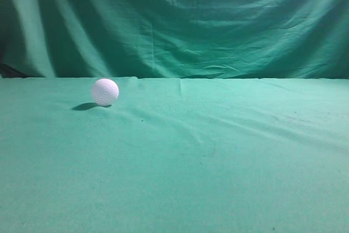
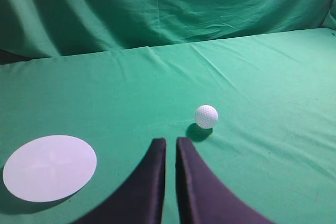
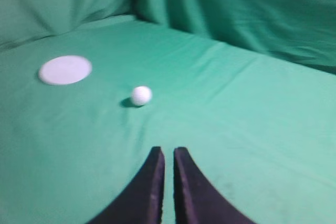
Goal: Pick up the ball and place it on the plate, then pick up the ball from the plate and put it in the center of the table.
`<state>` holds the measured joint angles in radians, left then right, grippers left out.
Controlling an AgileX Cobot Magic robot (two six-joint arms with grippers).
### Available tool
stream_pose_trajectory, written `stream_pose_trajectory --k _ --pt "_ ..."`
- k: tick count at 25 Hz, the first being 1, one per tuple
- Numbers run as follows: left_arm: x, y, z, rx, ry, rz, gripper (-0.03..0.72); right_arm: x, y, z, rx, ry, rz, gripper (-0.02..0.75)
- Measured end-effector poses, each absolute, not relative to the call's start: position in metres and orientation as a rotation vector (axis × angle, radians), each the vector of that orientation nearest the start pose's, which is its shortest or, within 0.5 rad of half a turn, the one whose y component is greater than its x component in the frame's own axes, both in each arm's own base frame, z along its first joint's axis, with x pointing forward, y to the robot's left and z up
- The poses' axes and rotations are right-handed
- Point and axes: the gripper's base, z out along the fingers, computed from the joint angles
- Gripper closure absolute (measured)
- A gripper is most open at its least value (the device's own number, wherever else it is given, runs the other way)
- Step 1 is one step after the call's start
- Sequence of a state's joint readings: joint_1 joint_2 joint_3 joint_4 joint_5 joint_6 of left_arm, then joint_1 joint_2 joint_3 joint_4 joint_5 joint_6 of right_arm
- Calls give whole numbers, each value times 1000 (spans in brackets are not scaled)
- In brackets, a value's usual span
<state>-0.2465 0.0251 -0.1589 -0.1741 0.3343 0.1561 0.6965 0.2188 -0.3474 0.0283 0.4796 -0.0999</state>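
Observation:
The white dimpled ball [image 1: 104, 91] rests on the green cloth table [image 1: 218, 178], left of centre in the exterior view. It shows in the left wrist view [image 2: 206, 116] just ahead and right of my left gripper [image 2: 171, 141], which is shut and empty. A flat white round plate [image 2: 50, 167] lies to the left of that gripper. In the right wrist view the ball [image 3: 140, 95] lies well ahead of my right gripper [image 3: 168, 150], which is shut and empty, with the plate [image 3: 65, 70] farther left. Neither gripper shows in the exterior view.
A darker green draped curtain [image 1: 174, 20] hangs behind the table's far edge. The cloth has shallow wrinkles right of centre [image 1: 262, 126]. The plate is out of the exterior view.

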Motion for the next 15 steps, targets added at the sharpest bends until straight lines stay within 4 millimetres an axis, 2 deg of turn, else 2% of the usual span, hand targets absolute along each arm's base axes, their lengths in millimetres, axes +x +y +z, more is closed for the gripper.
stream_pose_trajectory --k 6,11,15 --pt "46 -17 235 243 1667 -240 639 47 21 253 -420 1699 257 673" --pt "46 -17 235 243 1667 -240 639 49 11 212 -231 1724 102 673" --pt "46 -17 235 243 1667 -240 639 53 10 180 -202 1805 103 673"
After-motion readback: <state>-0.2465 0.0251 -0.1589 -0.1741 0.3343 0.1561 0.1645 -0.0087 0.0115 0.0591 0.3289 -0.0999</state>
